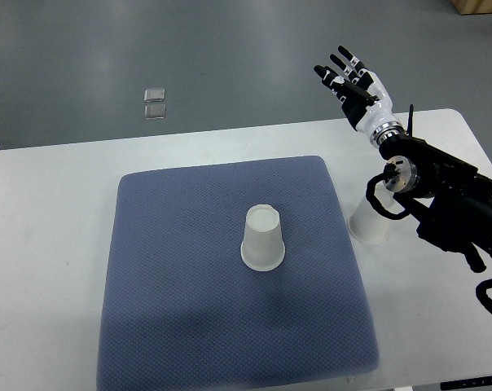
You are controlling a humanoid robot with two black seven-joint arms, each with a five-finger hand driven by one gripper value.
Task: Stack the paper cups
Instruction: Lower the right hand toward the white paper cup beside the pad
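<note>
While I hold the feed, the nearest thing on my side is the blue mat (189,326), spread over the white table (42,244). Toward its middle one paper cup (263,238) stands upside down, base up, with nothing touching it. A little farther back and to the right, a second paper cup (368,224) sits on the bare table just off the mat's right edge, also inverted as far as I can judge, and partly hidden behind the dark forearm and its cable. Farthest away, my right hand (353,83) is raised past the table's back edge, fingers spread and released, holding nothing. I see no left arm at all.

My worry is the second cup. The forearm and that looping cable lie right against it in this view, so I judge that bringing the hand back down carelessly could nudge it over or roll it off the table. Thin paper also crushes under a hard squeeze, and a dented rim would not slide over the centre cup. On the soft mat, a skewed placement could tip the target cup instead of nesting.
</note>
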